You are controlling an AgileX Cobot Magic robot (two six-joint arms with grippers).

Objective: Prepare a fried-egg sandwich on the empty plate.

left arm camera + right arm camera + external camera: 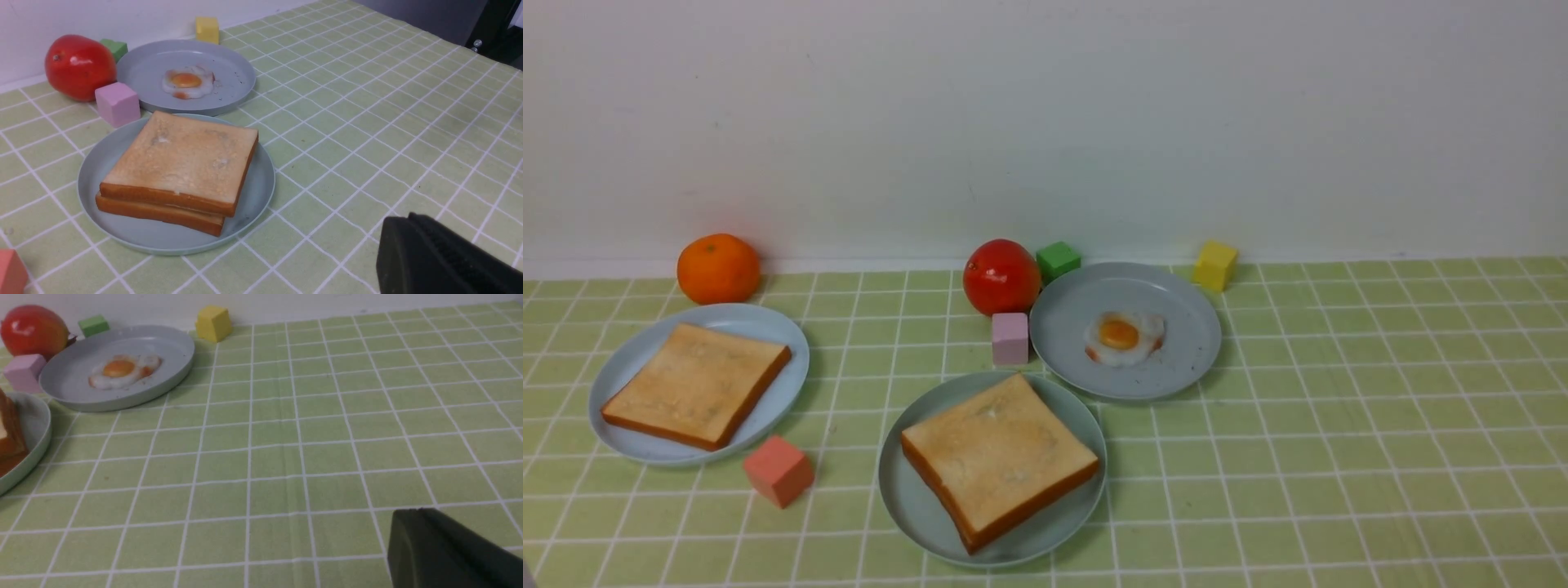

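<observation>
1. The table [1339, 425], under a green cloth with a white grid, fills the lower half of the front view and meets a plain white wall behind.
2. The pale teal plate [907, 498] sits nearest the robot, at centre. It carries a stack of two toast slices [998, 457]. The left wrist view shows the two layers clearly, the upper one shifted slightly off the lower; no egg shows between them.
3. A light-blue plate [625, 376] lies on the left with a single toast slice [696, 384] on it.
4. A second greyish plate [1176, 359] lies just behind and to the right of the teal one, their rims nearly touching. The fried egg [1124, 336], white with an orange yolk, rests at its middle.
5. A red tomato-like fruit [1001, 276] stands behind the plates, near the wall, and an orange [718, 268] stands behind the left plate.
6. Small cubes:
   - salmon cube [778, 470], between the left and teal plates;
   - pink cube [1010, 337], just in front of the red fruit;
   - green cube [1058, 260], beside the red fruit;
   - yellow cube [1215, 264], at the far rim of the egg plate.
7. The left gripper [445, 261] shows only as a dark edge in its wrist view, and so does the right gripper [449, 551]. I cannot tell how either pair of jaws stands. Neither shows in the front view.
</observation>
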